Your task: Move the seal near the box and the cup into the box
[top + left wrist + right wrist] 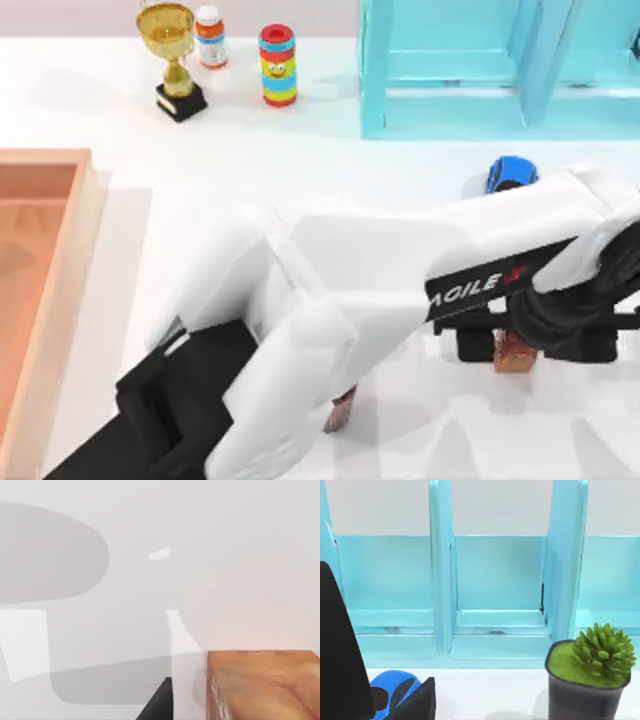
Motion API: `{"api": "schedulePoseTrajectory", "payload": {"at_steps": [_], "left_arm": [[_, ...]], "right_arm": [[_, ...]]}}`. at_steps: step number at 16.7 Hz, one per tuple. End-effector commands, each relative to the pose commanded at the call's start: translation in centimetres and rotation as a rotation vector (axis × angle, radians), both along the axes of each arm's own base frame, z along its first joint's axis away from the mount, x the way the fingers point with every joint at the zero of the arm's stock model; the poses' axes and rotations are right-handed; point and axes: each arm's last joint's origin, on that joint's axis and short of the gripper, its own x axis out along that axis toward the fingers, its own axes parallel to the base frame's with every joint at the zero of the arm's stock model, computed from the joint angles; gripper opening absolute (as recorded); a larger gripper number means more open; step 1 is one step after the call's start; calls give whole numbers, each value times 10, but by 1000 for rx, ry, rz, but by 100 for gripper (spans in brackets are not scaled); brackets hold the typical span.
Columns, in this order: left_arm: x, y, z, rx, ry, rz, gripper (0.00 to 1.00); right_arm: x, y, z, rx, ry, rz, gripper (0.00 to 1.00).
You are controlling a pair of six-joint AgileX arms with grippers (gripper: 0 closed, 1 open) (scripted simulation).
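The left claw [515,345] is around the seal [516,352] at the counter's [330,150] right, well apart from the box [75,260] (far left), cup [341,408] under the left arm.

The way from the seal [516,353] toward the box [84,215] is being blocked by the left arm [290,330]; open table [200,150] is being left beyond it.

White letters "AGILE" stand on the black band of the left arm [490,285].
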Motion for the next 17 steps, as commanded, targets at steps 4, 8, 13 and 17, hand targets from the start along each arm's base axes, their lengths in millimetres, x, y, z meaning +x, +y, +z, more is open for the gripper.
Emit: {"api": "schedulePoseTrajectory", "payload": {"at_steps": [4,8,13,17], "left_arm": [[0,0,0,0,0,0,17],[0,0,0,0,0,0,0],[0,0,0,0,0,0,0],[2,3,4,1,1,-5,0]], "right_arm": [[0,0,0,0,0,0,100],[0,0,0,0,0,0,100],[0,0,0,0,0,0,100],[0,0,0,0,0,0,100]]}}
